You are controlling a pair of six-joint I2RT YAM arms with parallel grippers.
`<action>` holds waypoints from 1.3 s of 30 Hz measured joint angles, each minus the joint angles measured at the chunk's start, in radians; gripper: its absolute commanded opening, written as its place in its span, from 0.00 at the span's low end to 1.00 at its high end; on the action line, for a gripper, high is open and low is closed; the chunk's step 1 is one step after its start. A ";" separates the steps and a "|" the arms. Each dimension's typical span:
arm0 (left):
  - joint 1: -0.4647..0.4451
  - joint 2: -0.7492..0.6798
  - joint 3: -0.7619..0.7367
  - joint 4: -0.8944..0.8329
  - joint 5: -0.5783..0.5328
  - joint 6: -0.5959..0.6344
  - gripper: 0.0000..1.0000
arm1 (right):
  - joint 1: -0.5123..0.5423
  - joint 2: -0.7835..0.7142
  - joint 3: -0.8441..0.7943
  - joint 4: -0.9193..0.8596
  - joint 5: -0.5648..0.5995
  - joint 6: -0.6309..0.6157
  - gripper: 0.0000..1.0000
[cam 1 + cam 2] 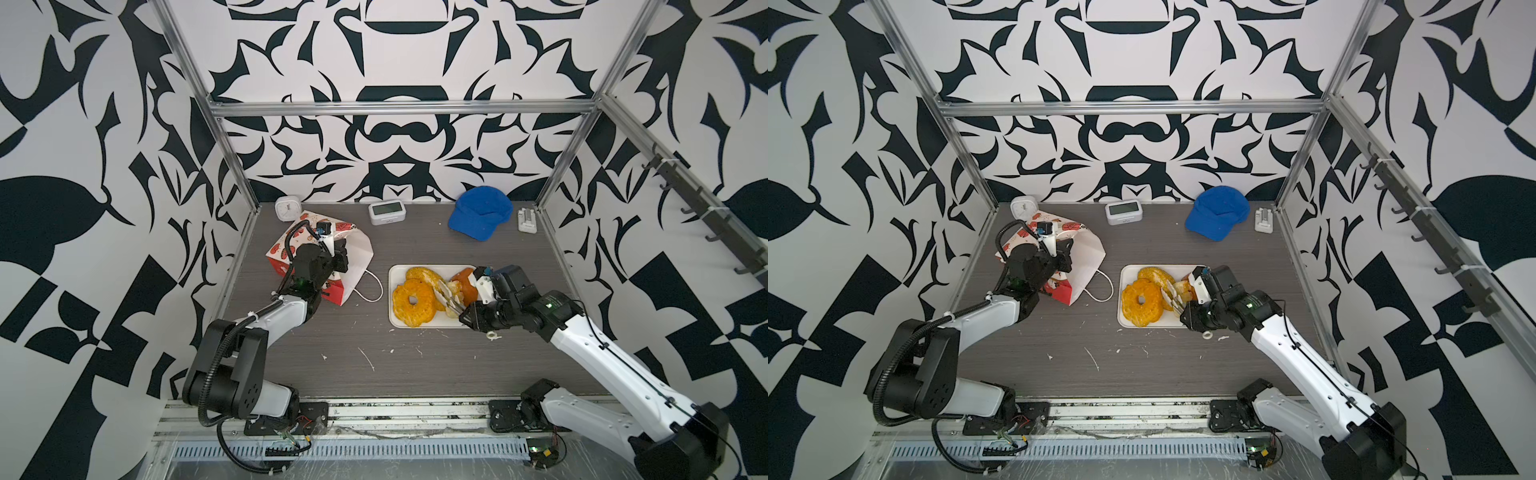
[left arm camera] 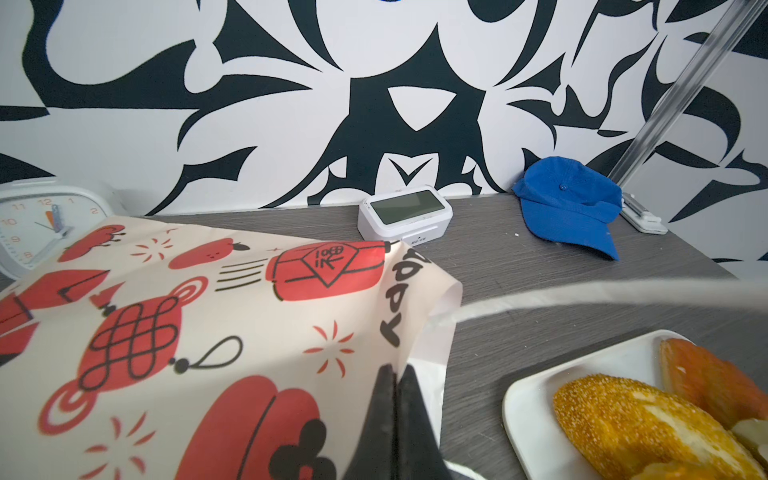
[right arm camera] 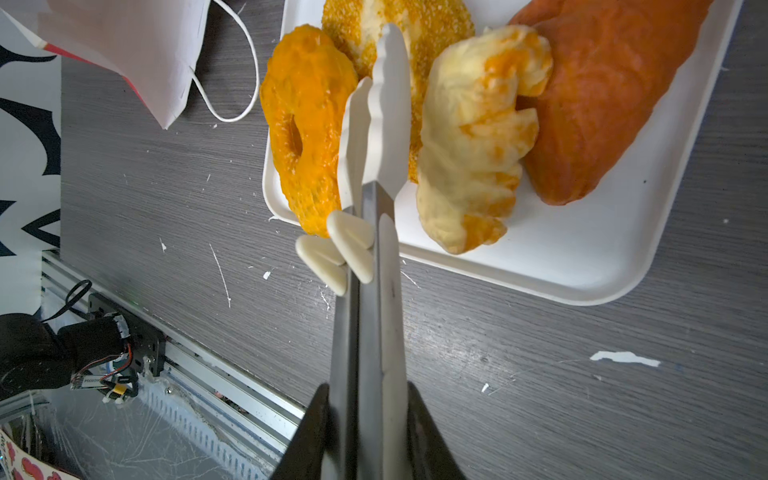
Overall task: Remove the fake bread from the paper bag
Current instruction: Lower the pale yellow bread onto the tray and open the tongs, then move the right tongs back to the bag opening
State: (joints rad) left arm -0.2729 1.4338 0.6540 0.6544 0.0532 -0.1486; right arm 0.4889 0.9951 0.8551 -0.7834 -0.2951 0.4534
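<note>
Left gripper [image 2: 397,376] is clenching the rim of the paper bag [image 2: 187,316], which is lying on its side at the table's [image 1: 374,361] left, mouth toward the tray [image 1: 397,322]. Right gripper [image 3: 368,399] is squeezing a pair of tongs [image 3: 376,174] by the handles. The tong tips are sitting almost together over the tray, between the ring [image 3: 307,124] and a croissant [image 3: 469,145]. Fake bread [image 1: 401,307] is lying out of the bag on the white tray: ring, croissant, sesame loaf [image 3: 440,25] and darker orange piece [image 3: 602,104], all crowding together
</note>
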 measured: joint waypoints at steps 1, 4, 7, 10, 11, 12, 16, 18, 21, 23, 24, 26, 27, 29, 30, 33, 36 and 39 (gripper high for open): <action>0.000 0.000 0.000 0.000 0.000 -0.001 0.00 | 0.000 -0.002 0.000 0.000 0.000 0.001 0.28; 0.000 0.000 0.000 0.000 0.000 -0.001 0.00 | 0.000 -0.014 0.000 0.001 0.002 0.001 0.28; 0.000 0.000 0.000 0.000 0.000 -0.001 0.00 | 0.000 -0.036 0.000 0.003 0.011 0.001 0.27; 0.000 0.000 0.000 0.000 0.000 -0.001 0.00 | 0.000 -0.060 0.000 0.007 0.027 -0.004 0.27; 0.000 0.000 0.000 0.000 0.000 -0.001 0.00 | 0.000 -0.067 0.000 0.010 0.031 -0.007 0.27; 0.001 0.000 0.000 0.000 0.000 -0.001 0.00 | 0.000 -0.072 0.000 0.013 0.034 -0.010 0.27; 0.001 0.000 0.000 -0.001 0.000 -0.001 0.00 | 0.000 -0.077 0.013 0.030 0.037 -0.024 0.27; 0.001 0.000 0.000 -0.002 0.003 0.000 0.00 | 0.000 -0.077 0.019 0.054 0.029 -0.031 0.27; 0.002 0.000 0.002 -0.013 0.013 0.002 0.00 | 0.004 -0.057 0.031 0.109 0.000 -0.037 0.28; 0.003 0.000 0.007 -0.032 0.025 0.008 0.00 | 0.018 -0.020 0.037 0.173 -0.029 -0.036 0.28; 0.003 0.000 0.011 -0.042 0.031 0.011 0.00 | 0.029 0.003 0.041 0.204 -0.042 -0.035 0.28; 0.003 -0.001 0.021 -0.064 0.044 0.018 0.00 | 0.070 0.075 0.054 0.275 -0.065 -0.037 0.28; 0.003 -0.002 0.027 -0.077 0.050 0.021 0.00 | 0.092 0.113 0.063 0.307 -0.074 -0.037 0.28; 0.004 -0.006 0.040 -0.104 0.061 0.028 0.00 | 0.130 0.193 0.075 0.391 -0.107 -0.035 0.28; 0.005 -0.008 0.046 -0.116 0.066 0.033 0.00 | 0.142 0.227 0.079 0.432 -0.125 -0.033 0.28; 0.005 -0.016 0.059 -0.145 0.086 0.041 0.00 | 0.166 0.331 0.086 0.553 -0.179 -0.027 0.28; 0.005 -0.030 0.068 -0.176 0.109 0.045 0.00 | 0.168 0.438 0.098 0.670 -0.225 -0.010 0.28; 0.005 -0.043 0.086 -0.213 0.129 0.047 0.00 | 0.168 0.535 0.123 0.760 -0.258 0.000 0.28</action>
State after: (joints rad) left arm -0.2684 1.3911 0.7399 0.4412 0.1818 -0.1013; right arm 0.6571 1.5299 0.9783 -0.0238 -0.5529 0.4534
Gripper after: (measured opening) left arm 0.041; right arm 0.285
